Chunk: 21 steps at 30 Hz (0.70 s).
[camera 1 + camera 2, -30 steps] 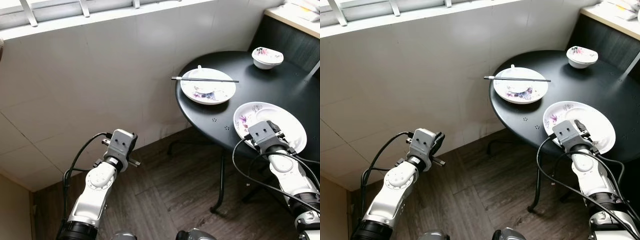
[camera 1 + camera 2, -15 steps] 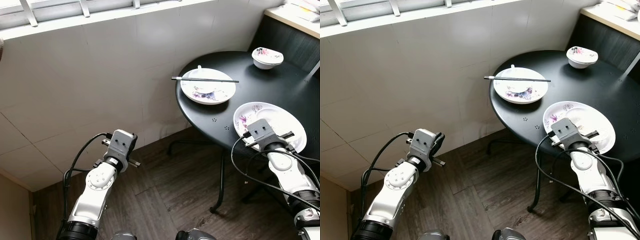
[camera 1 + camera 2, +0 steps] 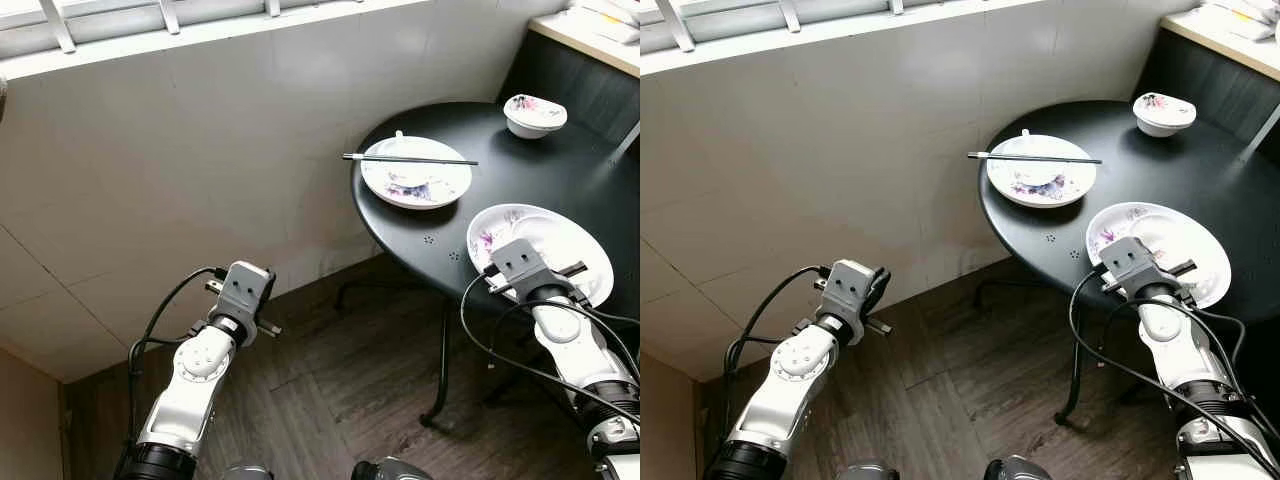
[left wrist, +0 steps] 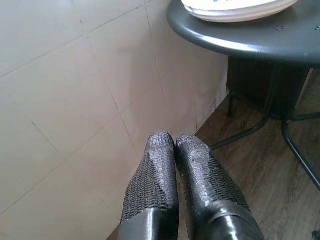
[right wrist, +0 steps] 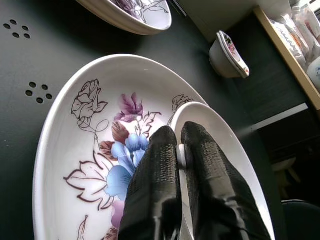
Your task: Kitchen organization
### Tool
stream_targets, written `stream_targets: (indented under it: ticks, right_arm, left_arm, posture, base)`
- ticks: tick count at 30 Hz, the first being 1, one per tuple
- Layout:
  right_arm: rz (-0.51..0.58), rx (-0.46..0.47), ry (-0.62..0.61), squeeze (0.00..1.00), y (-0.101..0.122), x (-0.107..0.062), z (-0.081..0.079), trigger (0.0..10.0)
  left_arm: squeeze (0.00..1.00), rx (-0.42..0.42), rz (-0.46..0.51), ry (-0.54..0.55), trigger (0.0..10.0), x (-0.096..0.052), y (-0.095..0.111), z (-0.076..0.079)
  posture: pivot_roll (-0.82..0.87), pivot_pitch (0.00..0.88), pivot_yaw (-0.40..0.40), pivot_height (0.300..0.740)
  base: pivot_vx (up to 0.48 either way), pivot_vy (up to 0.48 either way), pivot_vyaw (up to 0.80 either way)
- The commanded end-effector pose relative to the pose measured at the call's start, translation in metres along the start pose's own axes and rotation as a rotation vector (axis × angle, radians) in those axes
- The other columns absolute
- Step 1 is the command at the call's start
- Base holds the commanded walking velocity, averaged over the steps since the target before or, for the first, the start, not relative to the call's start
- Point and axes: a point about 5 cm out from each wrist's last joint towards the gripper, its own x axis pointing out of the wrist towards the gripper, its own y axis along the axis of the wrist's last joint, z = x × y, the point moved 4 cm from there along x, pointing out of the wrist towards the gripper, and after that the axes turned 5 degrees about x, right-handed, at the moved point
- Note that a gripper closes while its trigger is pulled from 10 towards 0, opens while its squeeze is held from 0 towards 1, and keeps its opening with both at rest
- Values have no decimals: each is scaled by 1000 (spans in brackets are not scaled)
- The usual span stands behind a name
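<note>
**Right tool pinches a small dish rim over the near plate**

Count them up on the round black surface (image 3: 560, 170): two flowered plates, one bowl, one pair of chopsticks, one small white dish. The near plate (image 5: 75, 150) sits at the surface's 6 o'clock edge, and the right tool (image 5: 179, 150) is right over it, fingers narrowed tight on the rim of the small white dish (image 5: 220, 145) that lies inside the plate. The far plate (image 3: 415, 172) lies at 10 o'clock from the near one, with black chopsticks (image 3: 410, 159) laid flat across it, tips overhanging the rim. The bowl (image 3: 535, 113) stands well apart at 1 o'clock, near the dark cabinet (image 3: 580, 80).

Over at 9 o'clock, the left tool (image 4: 173, 142) hangs off the surface, fingers pressed together on nothing, facing the tiled wall (image 3: 200, 150) above the wooden floor (image 3: 330, 390). Cables (image 3: 500, 340) loop beside the right arm.
</note>
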Motion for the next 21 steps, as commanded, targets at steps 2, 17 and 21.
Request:
stream_targets:
  ticks: [2,17,21]
  right_arm:
    - [-21,24,-9,894,-4,-1,4,10000]
    - [-17,30,-26,0,2,6,15,10000]
    - [3,27,-20,0,6,10,18,10000]
  left_arm:
    - [0,12,0,-15,10000,1,0,3]
    - [0,17,-6,-20,10000,3,-3,5]
    - [0,20,-8,-23,10000,4,-4,6]
  posture:
    - [141,0,-39,740]
    - [143,0,-40,740]
    - [142,0,-38,740]
  base:
    - [0,0,0]
    - [0,0,0]
    - [0,0,0]
